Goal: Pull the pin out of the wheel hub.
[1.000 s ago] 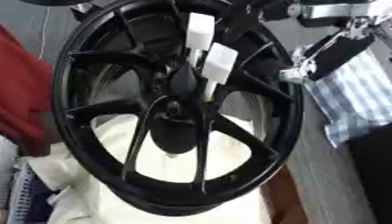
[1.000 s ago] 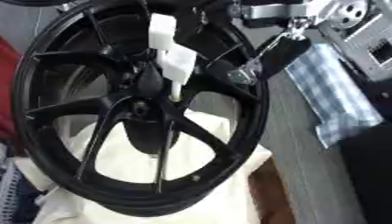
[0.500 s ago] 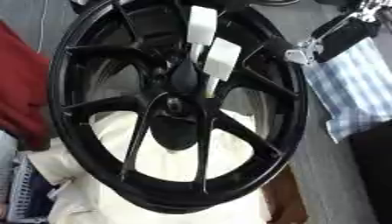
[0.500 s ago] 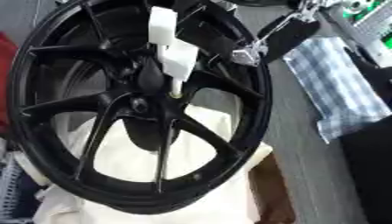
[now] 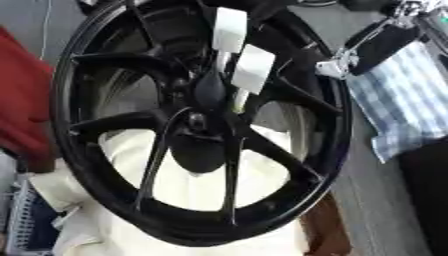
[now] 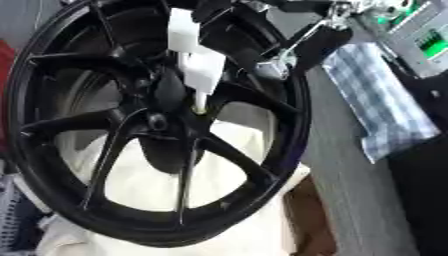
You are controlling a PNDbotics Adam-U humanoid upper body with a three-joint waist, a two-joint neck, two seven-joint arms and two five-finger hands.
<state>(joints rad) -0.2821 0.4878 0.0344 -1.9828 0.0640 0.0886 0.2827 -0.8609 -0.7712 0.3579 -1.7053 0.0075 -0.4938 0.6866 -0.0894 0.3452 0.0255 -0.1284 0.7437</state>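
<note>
Reaching in from the upper right, the robot's right hand [image 5: 372, 47] has drawn closer to the black wheel [image 5: 197, 125] than a second ago, its finger state unreadable, while the pale pin [image 6: 201, 97] still sits in the hub [image 5: 197, 122], unpulled.

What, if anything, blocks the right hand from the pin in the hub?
Probably nothing, so yes: the right hand sits off to the upper right of the pale pin at the hub, with no spoke between them.
</note>
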